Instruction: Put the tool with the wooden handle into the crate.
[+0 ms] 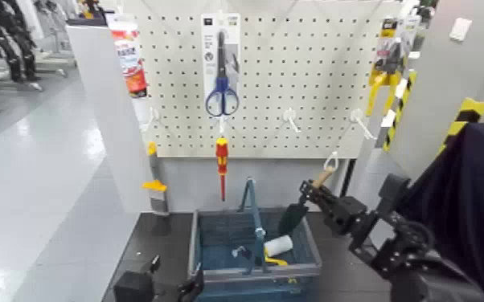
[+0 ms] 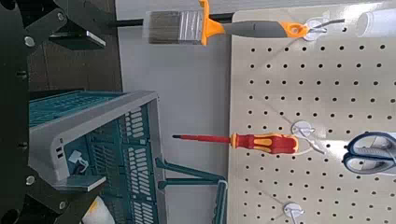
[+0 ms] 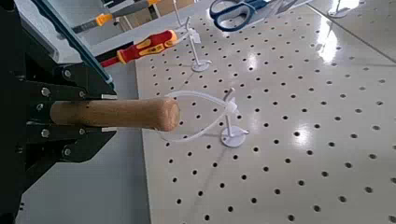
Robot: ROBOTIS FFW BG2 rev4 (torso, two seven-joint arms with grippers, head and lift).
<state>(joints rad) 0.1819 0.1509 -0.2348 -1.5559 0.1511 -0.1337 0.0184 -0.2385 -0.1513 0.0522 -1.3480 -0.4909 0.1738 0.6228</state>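
My right gripper (image 1: 316, 193) is shut on the pale wooden handle of the tool with the wooden handle (image 1: 308, 199). It holds the tool tilted, its dark green blade (image 1: 292, 218) pointing down over the crate's right side. In the right wrist view the handle (image 3: 117, 114) sits between the fingers. Its cord loop (image 3: 201, 98) is free of the white peg hooks, below them. The teal crate (image 1: 194, 241) with its arched handle stands below the pegboard. My left gripper (image 1: 169, 281) waits low, open, in front of the crate (image 2: 93, 131).
On the pegboard hang blue-handled scissors (image 1: 222, 92) and a red-and-yellow screwdriver (image 1: 222, 161), above the crate. A white roll (image 1: 277, 245) lies inside the crate. A paintbrush (image 2: 177, 26) hangs at the board's side. A white post (image 1: 112, 112) stands to the left.
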